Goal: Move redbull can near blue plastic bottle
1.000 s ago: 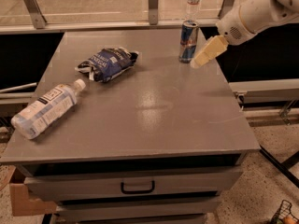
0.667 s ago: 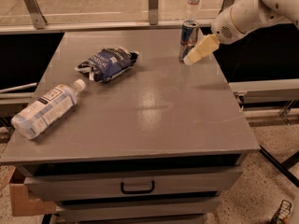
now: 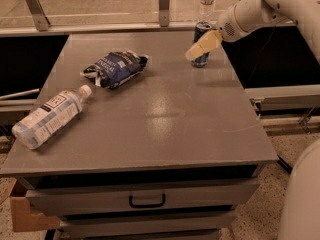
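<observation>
The redbull can (image 3: 201, 34) stands upright near the far right edge of the grey table (image 3: 165, 119). My gripper (image 3: 200, 47) reaches in from the right, and its pale fingers cover the front lower part of the can. The blue plastic bottle (image 3: 47, 118), clear with a white cap and a white and dark-blue label, lies on its side at the table's near left edge, far from the can.
A crinkled dark-blue snack bag (image 3: 116, 68) lies at the middle left of the table. A small clear bottle (image 3: 207, 0) stands on the floor beyond the table. A drawer with a handle (image 3: 147, 201) sits below the tabletop. My white arm (image 3: 270, 9) spans the upper right.
My gripper has moved left, from beside the can's right to in front of the can. The can, bottle and bag have not moved.
</observation>
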Robot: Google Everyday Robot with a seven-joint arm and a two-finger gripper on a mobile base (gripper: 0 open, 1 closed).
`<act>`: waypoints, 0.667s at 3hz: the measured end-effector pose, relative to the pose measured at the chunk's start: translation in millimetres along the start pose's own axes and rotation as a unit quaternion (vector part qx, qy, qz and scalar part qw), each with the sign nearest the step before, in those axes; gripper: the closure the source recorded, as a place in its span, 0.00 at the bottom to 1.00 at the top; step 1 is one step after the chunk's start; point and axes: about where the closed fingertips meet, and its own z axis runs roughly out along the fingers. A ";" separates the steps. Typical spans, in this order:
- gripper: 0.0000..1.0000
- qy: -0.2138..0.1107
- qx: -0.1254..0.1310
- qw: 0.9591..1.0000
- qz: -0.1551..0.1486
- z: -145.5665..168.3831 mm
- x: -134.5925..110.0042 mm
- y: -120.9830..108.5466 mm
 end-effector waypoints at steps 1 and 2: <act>0.17 -0.008 -0.002 1.000 0.014 10.2 -7.8 -2.7; 0.40 -0.013 -0.005 1.000 0.022 16.3 -11.1 -3.3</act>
